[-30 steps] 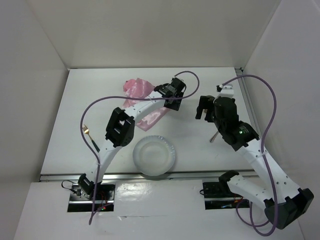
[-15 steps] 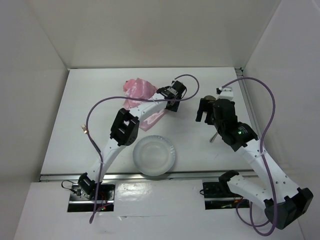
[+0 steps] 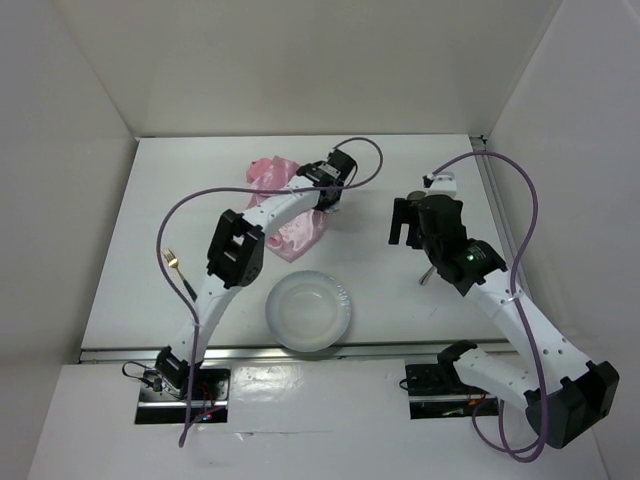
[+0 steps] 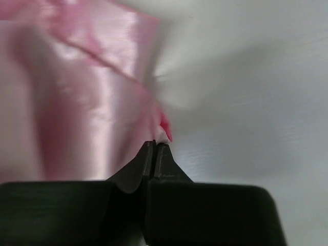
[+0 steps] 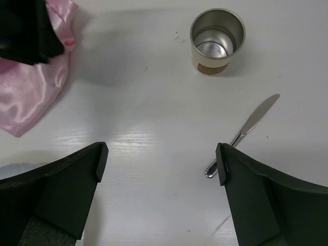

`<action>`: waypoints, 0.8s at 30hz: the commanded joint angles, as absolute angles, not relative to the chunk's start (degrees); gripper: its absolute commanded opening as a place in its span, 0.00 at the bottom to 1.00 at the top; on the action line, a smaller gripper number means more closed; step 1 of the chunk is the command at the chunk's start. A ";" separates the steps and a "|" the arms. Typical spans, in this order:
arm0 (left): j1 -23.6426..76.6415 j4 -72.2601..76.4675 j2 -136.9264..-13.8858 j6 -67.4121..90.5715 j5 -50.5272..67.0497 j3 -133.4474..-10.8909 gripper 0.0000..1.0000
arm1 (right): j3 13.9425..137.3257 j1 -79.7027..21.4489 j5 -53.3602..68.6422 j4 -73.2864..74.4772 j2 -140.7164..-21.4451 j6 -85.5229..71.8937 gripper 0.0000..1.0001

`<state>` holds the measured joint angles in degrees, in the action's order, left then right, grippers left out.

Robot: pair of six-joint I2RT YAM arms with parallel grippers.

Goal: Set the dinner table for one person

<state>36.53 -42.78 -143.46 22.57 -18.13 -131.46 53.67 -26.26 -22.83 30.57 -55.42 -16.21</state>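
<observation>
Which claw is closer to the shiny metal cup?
Right. The right claw hangs open with the metal cup just ahead of it. The left claw is farther away, pinched shut on the edge of the pink cloth.

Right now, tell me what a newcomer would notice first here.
The shiny pink cloth, crumpled at the far middle of the table, with the left gripper shut on its edge. Next, the plate at the near edge, and the open right gripper at right, near a steel cup and knife.
</observation>
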 commanded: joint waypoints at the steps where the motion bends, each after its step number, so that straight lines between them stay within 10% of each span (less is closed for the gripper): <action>1: 35.42 -42.89 -128.63 20.48 -18.80 -130.61 0.00 | 55.46 -25.75 -18.99 27.86 -56.43 -16.87 1.00; 21: 29.80 -43.32 -107.85 25.40 -26.62 -116.02 0.00 | 61.94 -25.75 -5.28 20.99 -72.39 -18.45 1.00; 24: 27.95 -44.64 -106.79 26.18 -28.48 -114.70 0.00 | 71.52 -25.06 1.91 22.85 -85.66 -18.46 0.87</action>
<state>30.22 -43.94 -111.90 24.05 -24.84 -114.43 64.38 -25.78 -6.24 24.43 -77.21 -18.31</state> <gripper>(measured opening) 0.048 0.896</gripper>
